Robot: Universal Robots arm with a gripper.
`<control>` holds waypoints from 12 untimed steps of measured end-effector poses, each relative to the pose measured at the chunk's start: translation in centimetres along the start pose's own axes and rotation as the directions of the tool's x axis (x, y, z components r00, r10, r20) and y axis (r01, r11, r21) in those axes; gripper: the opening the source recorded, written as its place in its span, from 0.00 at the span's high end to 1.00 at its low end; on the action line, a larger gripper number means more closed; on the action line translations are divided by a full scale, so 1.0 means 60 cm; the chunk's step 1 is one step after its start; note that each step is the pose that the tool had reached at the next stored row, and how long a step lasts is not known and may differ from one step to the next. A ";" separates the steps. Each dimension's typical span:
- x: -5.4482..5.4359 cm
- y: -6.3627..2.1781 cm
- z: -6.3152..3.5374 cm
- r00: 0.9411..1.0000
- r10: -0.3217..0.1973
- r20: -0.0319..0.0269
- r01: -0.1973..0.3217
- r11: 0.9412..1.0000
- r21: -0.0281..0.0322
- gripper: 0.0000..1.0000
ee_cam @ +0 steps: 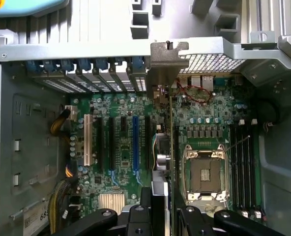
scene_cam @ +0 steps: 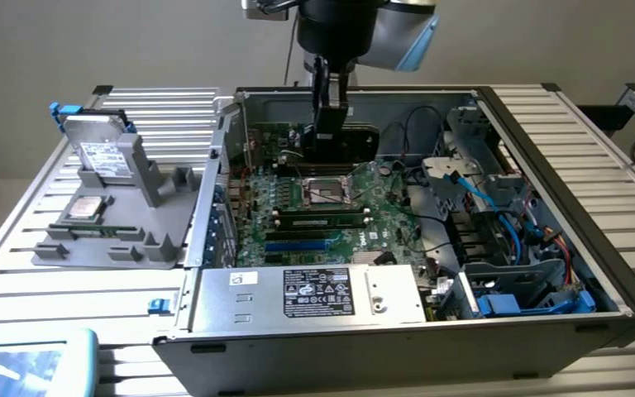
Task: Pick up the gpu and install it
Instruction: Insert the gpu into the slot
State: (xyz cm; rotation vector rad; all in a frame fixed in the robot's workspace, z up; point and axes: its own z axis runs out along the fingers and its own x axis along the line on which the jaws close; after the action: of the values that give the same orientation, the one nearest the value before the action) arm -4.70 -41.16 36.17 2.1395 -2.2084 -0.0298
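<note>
Install step, I'd judge: your gripper (scene_cam: 330, 124) pinches the thin black silver-bracketed gpu card (scene_cam: 360, 142) upright over the green motherboard (scene_cam: 395, 217); seating needs slot alignment.

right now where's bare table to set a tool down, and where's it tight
Bare table slats lie on the camera side of the grey holder, and more to the exterior view's right of the computer case. Inside the case is crowded: blue cables, and the gripper holding the gpu.
</note>
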 end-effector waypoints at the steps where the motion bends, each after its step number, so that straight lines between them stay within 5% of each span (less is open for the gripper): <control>1: 0.000 0.001 0.003 1.000 0.000 0.000 0.000 1.000 0.000 0.73; 12: 0.000 0.002 0.032 1.000 0.000 0.000 0.000 1.000 0.003 0.73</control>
State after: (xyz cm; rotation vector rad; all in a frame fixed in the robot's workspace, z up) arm -4.96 -41.20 34.24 2.1410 -2.2096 -0.0271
